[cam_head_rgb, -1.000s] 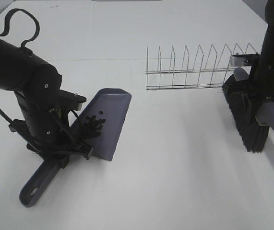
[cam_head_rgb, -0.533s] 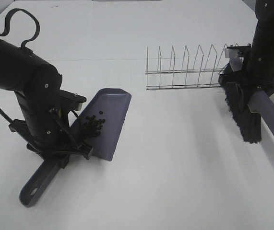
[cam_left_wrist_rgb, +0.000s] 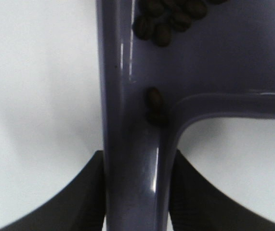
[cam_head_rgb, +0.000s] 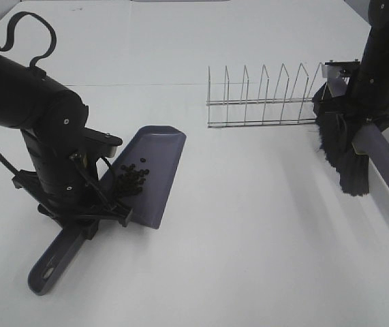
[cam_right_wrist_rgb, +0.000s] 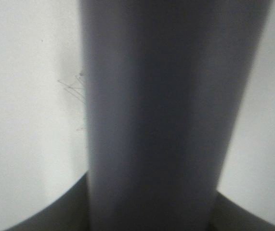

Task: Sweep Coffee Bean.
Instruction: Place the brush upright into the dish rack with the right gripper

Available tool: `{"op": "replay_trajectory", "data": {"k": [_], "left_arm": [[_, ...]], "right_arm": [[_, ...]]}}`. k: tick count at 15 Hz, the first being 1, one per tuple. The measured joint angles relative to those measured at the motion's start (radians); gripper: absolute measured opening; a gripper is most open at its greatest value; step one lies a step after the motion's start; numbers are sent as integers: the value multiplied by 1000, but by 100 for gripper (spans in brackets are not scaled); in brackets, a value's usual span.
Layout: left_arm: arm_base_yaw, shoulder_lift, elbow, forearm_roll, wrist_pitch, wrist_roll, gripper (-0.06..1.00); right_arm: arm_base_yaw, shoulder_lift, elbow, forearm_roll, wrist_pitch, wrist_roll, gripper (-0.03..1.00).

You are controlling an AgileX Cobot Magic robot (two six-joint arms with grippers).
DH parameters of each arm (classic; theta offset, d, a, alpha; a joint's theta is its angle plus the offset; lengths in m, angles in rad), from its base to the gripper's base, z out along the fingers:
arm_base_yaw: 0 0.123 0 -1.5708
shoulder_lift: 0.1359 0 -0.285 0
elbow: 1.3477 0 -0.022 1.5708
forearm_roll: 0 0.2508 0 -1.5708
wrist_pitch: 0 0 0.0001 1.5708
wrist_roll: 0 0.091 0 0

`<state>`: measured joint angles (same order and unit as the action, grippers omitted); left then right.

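Withdrawal phase: the brush [cam_head_rgb: 347, 160], clamped in the right gripper [cam_right_wrist_rgb: 151, 207], has swung farther back beside the wire rack [cam_head_rgb: 262, 102], so sweeping looks finished. The coffee bean [cam_head_rgb: 133, 181] cluster lies unmoved in the dustpan [cam_head_rgb: 163, 157], its handle pinched by the left gripper [cam_left_wrist_rgb: 137, 192].

My left hand [cam_left_wrist_rgb: 132, 204] sees only a bit of the dustpan [cam_left_wrist_rgb: 214, 62]; the coffee bean [cam_left_wrist_rgb: 168, 17] pile past my fingers [cam_left_wrist_rgb: 55, 204] is cut off at the edge. Close to my right hand [cam_right_wrist_rgb: 149, 211] the brush handle [cam_right_wrist_rgb: 161, 96] is one big blur. From up high, my right arm [cam_head_rgb: 379, 61] runs off the top of the picture.
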<state>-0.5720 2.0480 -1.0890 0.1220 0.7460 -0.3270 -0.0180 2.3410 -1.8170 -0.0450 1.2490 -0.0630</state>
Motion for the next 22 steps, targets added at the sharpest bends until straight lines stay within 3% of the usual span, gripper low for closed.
{"op": "replay_trajectory", "data": {"k": [11, 22], "left_arm": [[0, 0, 0, -12, 3, -1, 33], [0, 0, 0, -22, 8, -4, 33]], "right_arm": [[-7, 163, -360, 32, 10, -10, 29], [-34, 174, -391, 109, 14, -11, 29]]}}
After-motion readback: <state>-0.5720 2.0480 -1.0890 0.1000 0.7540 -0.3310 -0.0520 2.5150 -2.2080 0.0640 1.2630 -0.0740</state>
